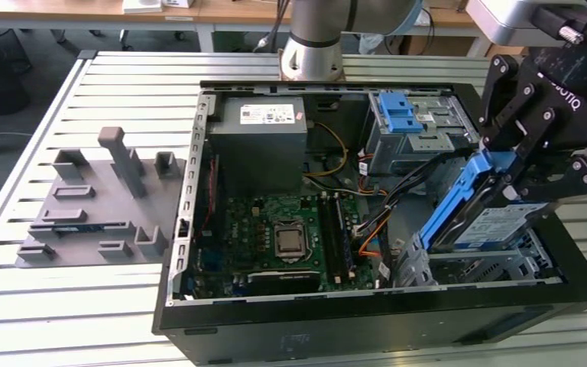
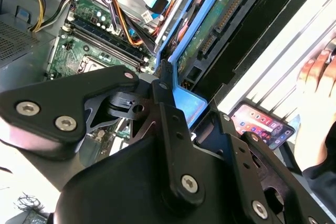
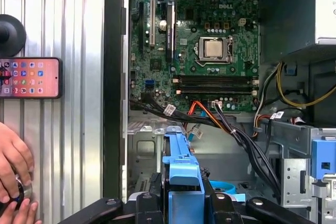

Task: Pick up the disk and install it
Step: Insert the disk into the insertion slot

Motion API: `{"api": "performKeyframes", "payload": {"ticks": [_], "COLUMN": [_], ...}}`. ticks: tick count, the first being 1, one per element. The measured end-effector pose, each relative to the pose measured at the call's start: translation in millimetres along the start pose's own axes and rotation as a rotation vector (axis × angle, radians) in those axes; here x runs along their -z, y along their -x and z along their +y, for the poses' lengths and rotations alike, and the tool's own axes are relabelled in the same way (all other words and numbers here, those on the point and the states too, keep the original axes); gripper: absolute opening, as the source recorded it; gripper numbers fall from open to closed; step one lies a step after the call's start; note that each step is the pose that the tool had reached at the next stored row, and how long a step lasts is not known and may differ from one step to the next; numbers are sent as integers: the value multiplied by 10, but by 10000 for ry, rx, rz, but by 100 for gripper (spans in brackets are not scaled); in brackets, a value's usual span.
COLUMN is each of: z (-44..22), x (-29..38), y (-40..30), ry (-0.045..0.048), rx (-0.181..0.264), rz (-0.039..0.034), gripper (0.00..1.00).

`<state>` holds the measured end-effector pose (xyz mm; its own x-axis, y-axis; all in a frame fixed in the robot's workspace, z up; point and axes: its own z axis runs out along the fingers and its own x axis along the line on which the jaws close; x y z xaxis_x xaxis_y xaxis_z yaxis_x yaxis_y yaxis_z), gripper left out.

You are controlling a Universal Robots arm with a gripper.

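The black robot claw (image 1: 543,180) is clenched on the flat silver metal disk (image 1: 482,222) with blue plastic rails and a blue-and-white label, holding it tilted on edge at the mouth of the silver metal bay (image 1: 507,267), at the exterior view's right of the open black computer case (image 1: 375,325).

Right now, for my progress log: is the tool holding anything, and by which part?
The tool holds the disk by its upper end, clamped across the blue rails.
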<state>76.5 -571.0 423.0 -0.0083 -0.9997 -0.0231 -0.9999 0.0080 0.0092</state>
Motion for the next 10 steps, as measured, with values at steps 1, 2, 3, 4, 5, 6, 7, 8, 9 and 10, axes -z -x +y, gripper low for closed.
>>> {"api": "performKeyframes", "payload": {"ticks": [1, 2, 3, 4, 5, 6, 7, 8, 9, 10], "z": [0, 0, 0, 0, 0, 0, -1, -1, -1, -1], "x": [-9, -19, -28, -37, -46, -54, -63, -71, -80, -88], "y": [0, 0, -1, -1, -1, -1, -2, -2, -2, -2], "ry": [0, 0, 0, 0, 0, 0, 0, 0, 0, 0], "rx": [1, 0, 0, 0, 0, 0, 0, 0, 1, 0], "rz": [0, 0, 0, 0, 0, 0, 0, 0, 0, 0], "gripper": [36, 36, 36, 36, 36, 36, 36, 36, 36, 36]}}
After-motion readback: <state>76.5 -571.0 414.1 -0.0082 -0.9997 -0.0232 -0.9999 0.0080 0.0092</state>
